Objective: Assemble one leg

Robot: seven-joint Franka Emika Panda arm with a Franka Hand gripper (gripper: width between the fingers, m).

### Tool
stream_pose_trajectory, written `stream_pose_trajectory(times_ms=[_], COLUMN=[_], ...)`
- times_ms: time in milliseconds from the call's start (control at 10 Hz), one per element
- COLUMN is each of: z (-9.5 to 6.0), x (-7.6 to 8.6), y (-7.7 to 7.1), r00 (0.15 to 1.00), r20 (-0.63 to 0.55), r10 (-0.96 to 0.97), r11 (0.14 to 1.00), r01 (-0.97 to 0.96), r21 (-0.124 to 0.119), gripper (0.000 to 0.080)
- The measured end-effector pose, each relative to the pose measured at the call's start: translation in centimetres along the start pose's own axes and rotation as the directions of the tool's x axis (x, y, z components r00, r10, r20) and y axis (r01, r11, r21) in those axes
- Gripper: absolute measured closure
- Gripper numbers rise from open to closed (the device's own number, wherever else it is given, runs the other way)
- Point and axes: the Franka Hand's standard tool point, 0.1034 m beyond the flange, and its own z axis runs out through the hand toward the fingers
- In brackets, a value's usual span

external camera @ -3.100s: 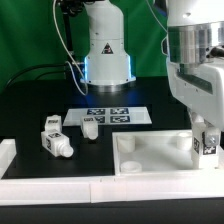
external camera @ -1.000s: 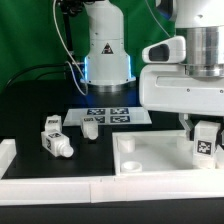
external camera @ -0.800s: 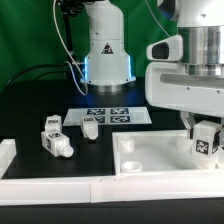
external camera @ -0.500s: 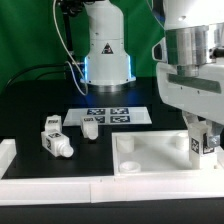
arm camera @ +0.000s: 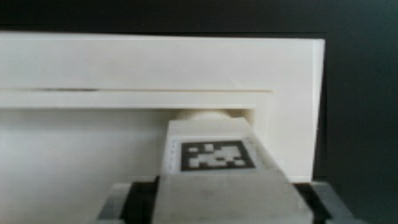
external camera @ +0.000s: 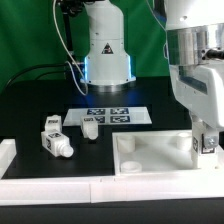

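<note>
My gripper [external camera: 207,143] is shut on a leg [external camera: 208,139], a small white block with a black-and-white tag. It holds the leg upright at the near right corner of the wide white tray-like board [external camera: 150,160]. In the wrist view the leg [arm camera: 217,152] sits between my grey fingers [arm camera: 132,200], its end against the board's rim [arm camera: 160,70]. Whether the leg sits in a socket is hidden.
Two more legs [external camera: 52,125] [external camera: 58,144] lie on the black table at the exterior view's left. A third leg [external camera: 90,128] lies by the marker board [external camera: 118,115]. A white rail [external camera: 6,155] borders the left and front. The robot base [external camera: 107,55] stands behind.
The hand has turned about its vertical axis, from broadside back to narrow side on. The leg stays in the grip at the board's right corner.
</note>
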Motion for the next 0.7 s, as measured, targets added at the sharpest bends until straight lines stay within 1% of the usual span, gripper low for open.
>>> stream_pose_trajectory(times_ms=[100, 200, 300, 400, 500, 600, 700], z=[0.01, 0.01, -0.03, -0.03, 0.03, 0.05, 0.07], x=[0.00, 0.05, 0.07, 0.10, 0.01, 0.01, 0.00], y=[-0.20, -0.22, -0.30, -0.23, -0.15, -0.14, -0.13], r00=[0.992, 0.986, 0.957, 0.963, 0.968, 0.970, 0.970], r20=[0.006, 0.007, 0.010, 0.004, 0.004, 0.004, 0.003], r10=[0.124, 0.166, 0.291, 0.271, 0.250, 0.244, 0.241], r11=[0.992, 0.986, 0.956, 0.962, 0.968, 0.969, 0.970], r01=[-0.124, -0.166, -0.291, -0.271, -0.250, -0.244, -0.241], r21=[0.008, 0.010, 0.024, 0.032, 0.031, 0.031, 0.030], gripper=[0.0514, 0.0514, 0.0514, 0.0514, 0.0514, 0.0413, 0.0276])
